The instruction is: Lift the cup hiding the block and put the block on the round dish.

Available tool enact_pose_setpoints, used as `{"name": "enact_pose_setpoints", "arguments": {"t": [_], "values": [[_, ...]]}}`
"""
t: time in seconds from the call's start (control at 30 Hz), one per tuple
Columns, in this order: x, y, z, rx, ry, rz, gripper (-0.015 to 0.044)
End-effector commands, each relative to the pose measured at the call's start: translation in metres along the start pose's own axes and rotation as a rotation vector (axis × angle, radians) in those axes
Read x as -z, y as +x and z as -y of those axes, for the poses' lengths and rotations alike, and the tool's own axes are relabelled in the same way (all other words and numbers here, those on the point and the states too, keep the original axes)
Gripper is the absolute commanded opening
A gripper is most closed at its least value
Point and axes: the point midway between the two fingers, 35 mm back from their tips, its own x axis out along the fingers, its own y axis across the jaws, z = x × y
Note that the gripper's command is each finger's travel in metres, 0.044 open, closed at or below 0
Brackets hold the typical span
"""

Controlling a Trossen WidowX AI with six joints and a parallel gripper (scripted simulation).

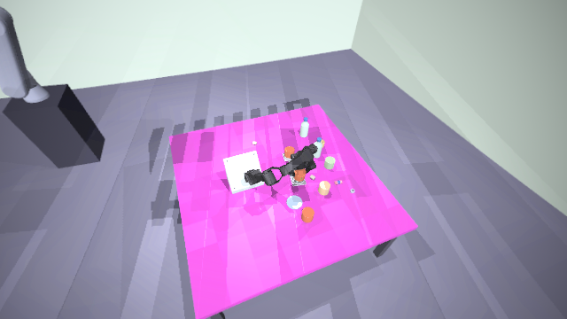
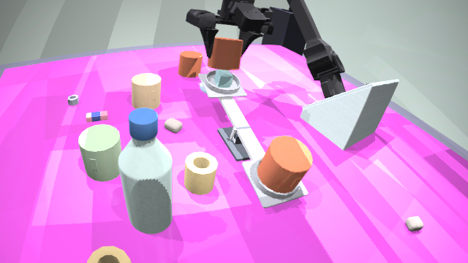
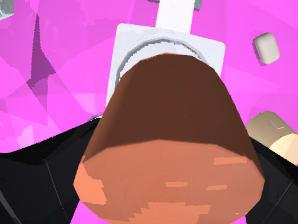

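Observation:
My gripper [image 2: 226,54] is shut on an orange cup [image 1: 299,175] [image 2: 227,51] [image 3: 167,110], upright just above the far pan of the balance [image 2: 234,112] [image 3: 175,15]. A grey-blue block [image 2: 224,78] sits uncovered in that pan under the cup; the cup hides it in the wrist view. The other orange cup [image 1: 289,151] [image 2: 285,166] stands on the near pan in the exterior view, tilted with it. The pale blue round dish [image 1: 294,202] lies on the table beyond the held cup's end; only a sliver [image 2: 203,88] shows in the exterior view.
A third orange cup [image 1: 307,214] [image 2: 189,65] stands near the dish. A cream cylinder [image 1: 324,188] [image 2: 146,91], green cylinder [image 1: 330,163] [image 2: 102,153], bottles [image 1: 304,128] [image 2: 146,193], tan ring [image 2: 199,179] and small items stand around the balance. A white angled board [image 1: 239,166] [image 2: 340,113] stands by the arm.

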Motion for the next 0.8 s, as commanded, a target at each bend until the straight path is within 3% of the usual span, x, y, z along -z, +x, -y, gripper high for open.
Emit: {"name": "enact_pose_setpoints", "arguments": {"t": [0.0, 0.77], "values": [[0.001, -0.01, 0.002, 0.02, 0.004, 0.006, 0.0], [0.002, -0.04, -0.002, 0.038, -0.022, 0.01, 0.0]]}}
